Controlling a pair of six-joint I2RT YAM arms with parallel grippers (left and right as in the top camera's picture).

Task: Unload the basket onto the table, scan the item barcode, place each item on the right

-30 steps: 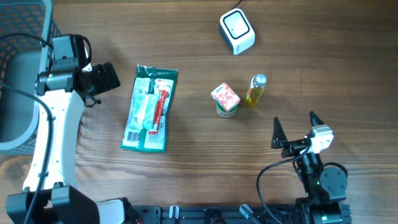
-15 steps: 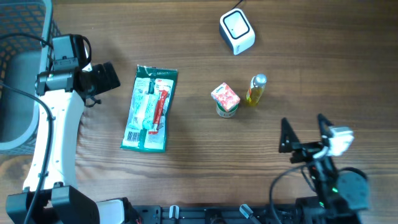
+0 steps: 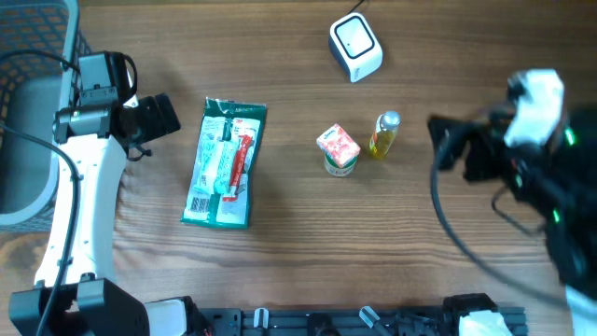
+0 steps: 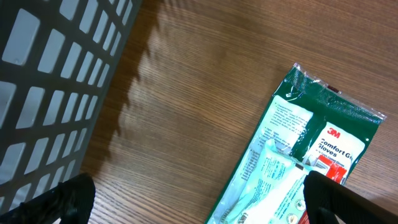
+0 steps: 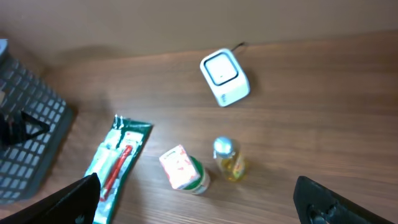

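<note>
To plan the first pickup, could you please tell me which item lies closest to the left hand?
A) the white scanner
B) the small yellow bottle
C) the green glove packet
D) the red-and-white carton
C: in the overhead view the green glove packet lies right beside the left hand, and everything else sits beyond the packet.

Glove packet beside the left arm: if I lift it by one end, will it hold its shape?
Probably not: the glove packet looks like thin printed film around soft gloves, so it would likely droop. It lies flat on the table, so getting under an edge may be hard. It looks light for its size.
</note>
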